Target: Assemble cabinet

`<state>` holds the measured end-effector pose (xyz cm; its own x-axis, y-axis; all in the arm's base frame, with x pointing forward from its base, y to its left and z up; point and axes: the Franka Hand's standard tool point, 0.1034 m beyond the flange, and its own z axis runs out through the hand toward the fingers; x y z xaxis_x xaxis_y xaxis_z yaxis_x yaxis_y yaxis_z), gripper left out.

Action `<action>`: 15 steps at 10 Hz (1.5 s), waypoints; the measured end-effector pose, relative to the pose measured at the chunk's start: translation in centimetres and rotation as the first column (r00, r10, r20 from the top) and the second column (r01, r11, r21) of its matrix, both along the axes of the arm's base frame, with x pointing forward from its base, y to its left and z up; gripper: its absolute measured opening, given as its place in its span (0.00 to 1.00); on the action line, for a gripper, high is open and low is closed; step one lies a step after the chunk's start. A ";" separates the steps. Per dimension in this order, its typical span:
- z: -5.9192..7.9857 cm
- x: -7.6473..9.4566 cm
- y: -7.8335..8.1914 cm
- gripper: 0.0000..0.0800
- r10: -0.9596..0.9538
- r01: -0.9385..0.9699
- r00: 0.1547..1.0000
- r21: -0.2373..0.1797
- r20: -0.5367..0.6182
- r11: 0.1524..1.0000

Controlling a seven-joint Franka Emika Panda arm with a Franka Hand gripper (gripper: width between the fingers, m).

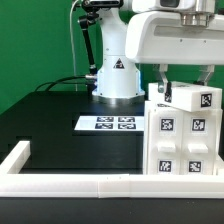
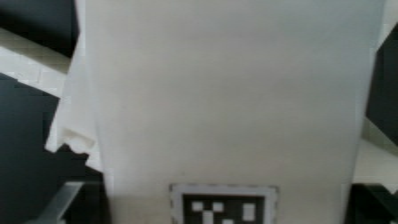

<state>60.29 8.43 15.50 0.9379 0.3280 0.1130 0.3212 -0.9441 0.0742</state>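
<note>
Fingers visible in the exterior view; closed on a white tagged block above the cabinet.

Black table [image 1: 50, 125] under my workspace. The marker board [image 1: 108, 124] lies flat on it, four tags showing — apart from the white border rails [image 1: 70, 186] along the near edge and the exterior view's left. Green backdrop [image 1: 35, 40] behind; a dark cable [image 1: 62, 82], I think, trails across it.

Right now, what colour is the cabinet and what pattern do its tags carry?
The cabinet is white, with small black-and-white square tags; the exterior view shows this best.
</note>
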 end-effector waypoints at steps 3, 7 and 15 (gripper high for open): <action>0.0 0.0 0.1 0.69 -0.218 0.218 0.976 0.034 0.002 0.975; 0.1 0.0 -0.4 0.69 -0.538 0.534 0.843 0.111 0.003 0.838; 0.2 -0.2 0.1 0.69 -0.934 0.929 0.341 0.189 -0.106 0.318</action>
<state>60.09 8.57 15.67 0.6086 -0.7901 0.0731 -0.7782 -0.6123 -0.1400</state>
